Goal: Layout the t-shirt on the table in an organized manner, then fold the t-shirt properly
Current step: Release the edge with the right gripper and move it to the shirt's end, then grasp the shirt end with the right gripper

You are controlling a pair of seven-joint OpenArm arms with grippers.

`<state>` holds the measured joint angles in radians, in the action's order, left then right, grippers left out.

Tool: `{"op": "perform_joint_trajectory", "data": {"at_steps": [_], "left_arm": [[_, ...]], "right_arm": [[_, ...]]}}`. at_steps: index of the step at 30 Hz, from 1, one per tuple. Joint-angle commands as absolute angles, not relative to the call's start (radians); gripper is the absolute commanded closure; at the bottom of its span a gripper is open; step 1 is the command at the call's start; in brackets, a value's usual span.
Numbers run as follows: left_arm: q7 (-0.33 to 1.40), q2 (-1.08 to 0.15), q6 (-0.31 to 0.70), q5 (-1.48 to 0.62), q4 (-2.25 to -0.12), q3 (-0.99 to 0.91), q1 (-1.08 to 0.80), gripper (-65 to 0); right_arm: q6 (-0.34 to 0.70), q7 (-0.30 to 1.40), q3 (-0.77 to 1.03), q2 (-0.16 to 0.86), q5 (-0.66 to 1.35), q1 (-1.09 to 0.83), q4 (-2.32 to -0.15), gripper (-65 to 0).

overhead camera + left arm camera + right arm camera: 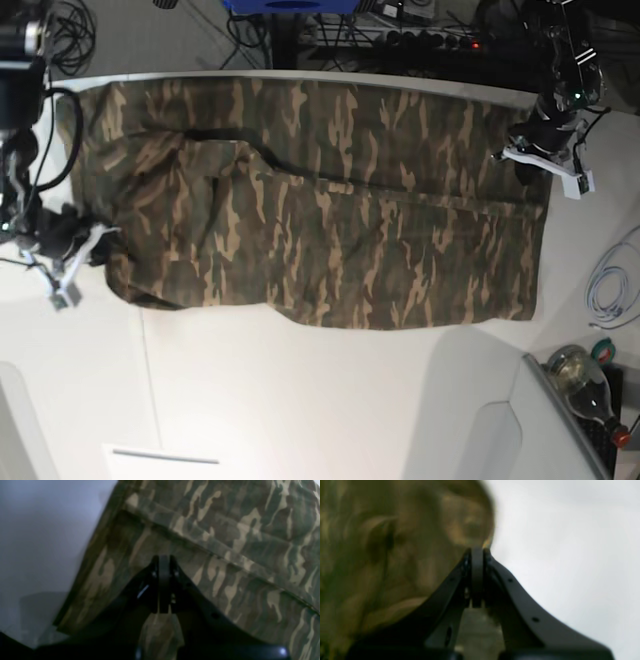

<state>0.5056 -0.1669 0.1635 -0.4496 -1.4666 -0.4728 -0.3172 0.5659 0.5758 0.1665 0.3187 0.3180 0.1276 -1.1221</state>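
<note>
Because the soft camouflage cloth t-shirt (330, 210) drapes limply on the smooth white table (300, 400), keep the closed right gripper pinching its edge, and the closed left gripper (163, 562) empty above it.

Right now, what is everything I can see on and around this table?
t-shirt: one, brown, tan and green camouflage, spread across the table.
table: one, white, under the shirt.
bottle: one, clear glass with a red cap, lower right corner.
cable: one, white, coiled by the right edge.
left gripper: one, black, shut over the shirt's hem.
right gripper: one, black, shut at the shirt's edge.
</note>
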Motion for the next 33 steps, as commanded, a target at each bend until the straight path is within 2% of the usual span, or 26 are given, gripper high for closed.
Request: {"op": "perform_joint_trajectory", "data": {"at_steps": [1, 8, 13, 18, 25, 27, 30, 33], "left_arm": [[0.487, -0.179, 0.170, -0.456, -1.484, -0.476, -0.314, 0.0], [0.487, -0.179, 0.170, -0.456, -1.486, -0.483, -0.317, 0.0], [0.487, -0.179, 0.170, -0.456, -1.489, -0.483, -0.315, 0.0], [0.487, -0.200, 0.166, -0.458, -1.484, -0.483, -0.309, 0.0], [0.487, -0.222, 0.166, -0.458, -1.483, -0.483, -0.309, 0.0], [0.487, -0.222, 0.166, -0.458, -1.483, -0.483, -0.309, 0.0], [0.487, -0.222, 0.166, -0.458, -1.483, -0.483, -0.311, 0.0], [0.487, -0.222, 0.166, -0.458, -1.483, -0.483, -0.315, 0.0]], "right_arm": [[0.573, 0.579, 0.193, 0.315, 0.335, 0.108, -1.207, 0.0], [0.573, 0.725, 0.236, 0.219, 0.335, -0.107, -1.618, 0.0], [0.573, 0.750, 0.231, 0.162, 0.335, -0.240, -1.771, 0.0], [0.575, 0.750, 0.229, 0.114, 0.335, -0.348, -1.796, 0.0], [0.573, 0.763, 0.239, 0.094, 0.335, -0.354, -1.633, -1.2], [0.572, 0.828, 0.240, 0.099, 0.335, -0.351, -1.670, -8.4], [0.568, 0.885, 0.245, 0.104, 0.331, -0.346, -1.810, -26.1], [0.567, 0.889, 0.260, 0.102, 0.329, -0.280, -1.882, -36.6]]}}
